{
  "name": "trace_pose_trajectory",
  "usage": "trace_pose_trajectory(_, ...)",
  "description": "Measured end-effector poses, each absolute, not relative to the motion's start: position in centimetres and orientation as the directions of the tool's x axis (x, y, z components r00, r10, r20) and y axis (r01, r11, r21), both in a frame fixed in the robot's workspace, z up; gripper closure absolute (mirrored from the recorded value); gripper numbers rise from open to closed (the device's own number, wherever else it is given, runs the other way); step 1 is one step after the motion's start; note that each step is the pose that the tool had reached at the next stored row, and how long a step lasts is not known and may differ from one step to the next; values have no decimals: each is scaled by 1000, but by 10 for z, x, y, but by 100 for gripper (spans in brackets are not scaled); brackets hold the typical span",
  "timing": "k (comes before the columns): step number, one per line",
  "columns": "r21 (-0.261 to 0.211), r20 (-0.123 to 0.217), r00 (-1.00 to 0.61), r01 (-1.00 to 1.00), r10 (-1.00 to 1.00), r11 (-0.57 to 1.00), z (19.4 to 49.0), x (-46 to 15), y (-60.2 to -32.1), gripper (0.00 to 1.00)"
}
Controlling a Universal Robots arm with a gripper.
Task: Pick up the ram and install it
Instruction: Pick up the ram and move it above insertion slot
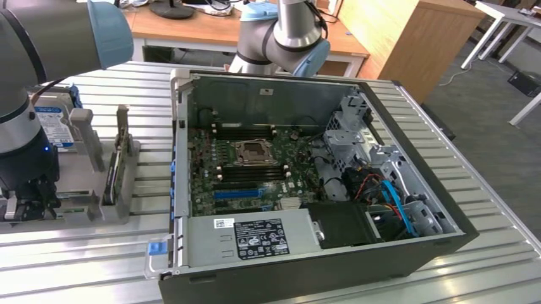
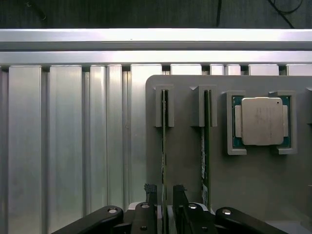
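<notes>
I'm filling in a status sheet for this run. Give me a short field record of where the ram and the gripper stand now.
ram: on edge in a slot of the grey holder, not yet lifted
gripper: straddling one end of that ram
second ram stick: in the neighbouring slot, parallel
CPU: in its own pocket of the holder
computer case: open, motherboard exposed, to the exterior view's right of the holder

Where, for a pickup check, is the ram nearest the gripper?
In the wrist view the ram stands on edge in the grey holder, a second stick between it and the processor, the gripper astride its end.
</notes>
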State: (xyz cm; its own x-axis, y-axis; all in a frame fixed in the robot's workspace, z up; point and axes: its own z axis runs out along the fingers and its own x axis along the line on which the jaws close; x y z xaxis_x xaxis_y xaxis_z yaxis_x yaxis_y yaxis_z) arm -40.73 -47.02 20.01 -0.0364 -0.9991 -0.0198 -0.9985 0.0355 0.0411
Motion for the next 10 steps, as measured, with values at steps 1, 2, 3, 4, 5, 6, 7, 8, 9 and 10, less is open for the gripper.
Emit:
trace_pose_trajectory(1, 41, -20, -36, -999, -999, 36, 200, -407, -470, 73)
trace_pose_trajectory(2, 41, -20, -36, -999, -999, 36, 200, -407, -470, 73)
trace_pose_trajectory(3, 41, -20, -36, -999, -999, 36, 200, -407, -470, 73)
trace_pose_trajectory(4, 41, -20, -36, -999, -999, 36, 200, -407, -470, 73)
trace_pose_trajectory(5, 41, -20, -36, -999, -999, 36, 200, -407, -470, 73)
trace_pose_trajectory(6, 41, -20, -36, -999, -999, 36, 200, -407, -470, 73)
trace_pose_trajectory(7, 41, -20, -36, -999, -999, 36, 200, -407, -470, 73)
trace_pose_trajectory(8, 41, -20, -36, -999, -999, 36, 200, -407, -470, 73)
trace_pose_trajectory(9, 41, -20, -36, -999, -999, 36, 200, -407, -470, 73)
trace_pose_trajectory(10, 41, -20, -36, -999, -999, 36, 200, -407, -470, 73)
